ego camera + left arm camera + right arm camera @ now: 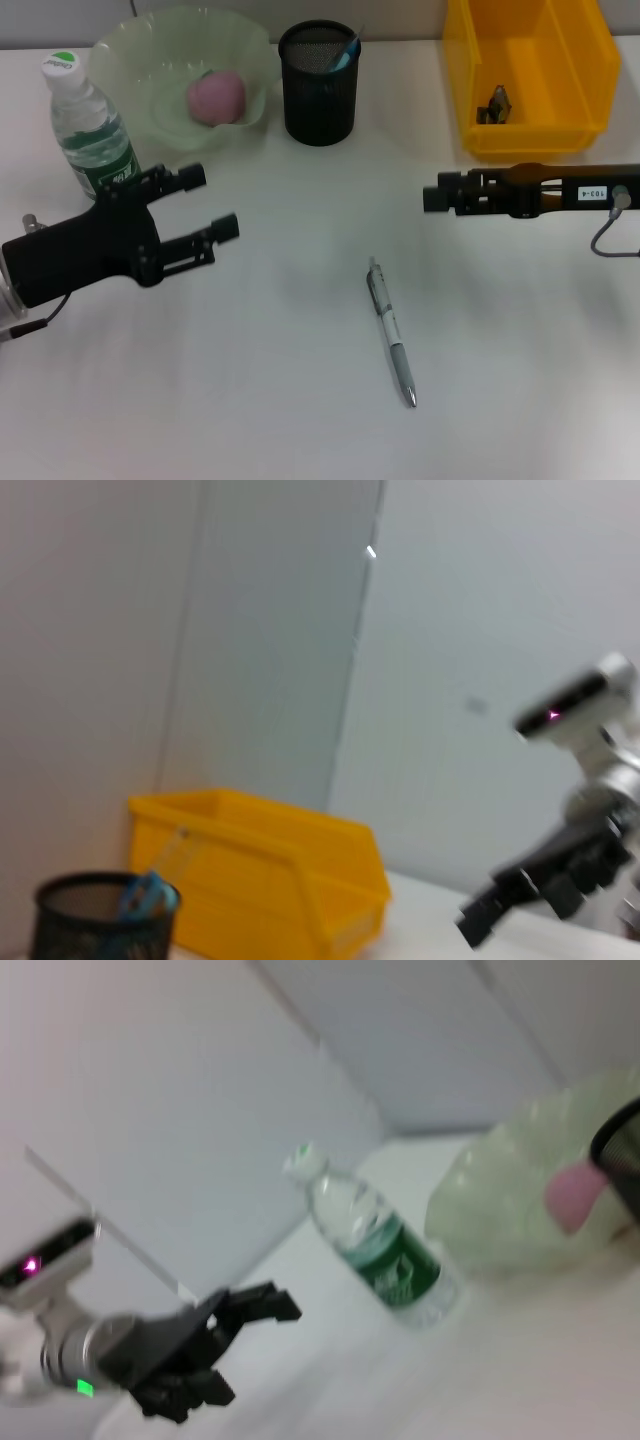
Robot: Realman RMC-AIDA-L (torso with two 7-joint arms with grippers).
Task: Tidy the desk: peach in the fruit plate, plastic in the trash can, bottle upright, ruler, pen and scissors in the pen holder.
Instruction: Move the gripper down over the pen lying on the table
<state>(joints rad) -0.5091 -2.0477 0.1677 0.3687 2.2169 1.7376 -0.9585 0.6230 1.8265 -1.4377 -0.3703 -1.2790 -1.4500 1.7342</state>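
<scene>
Left gripper (210,205) spread, holding nothing, beside bottle (88,125); right gripper (437,193) near bin (530,70), also open and empty. Done: peach (216,96) in plate (130,60), bottle upright, plastic (495,105) in bin, scissors (346,50) in holder (318,85). Left: pen (391,331) flat mid-desk, long axis near-far, slightly diagonal, tip toward robot. No ruler visible.

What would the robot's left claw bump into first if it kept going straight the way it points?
Probably nothing on the table: the left gripper points toward the right gripper, passing below the pen holder and above the pen. Height is unclear.
</scene>
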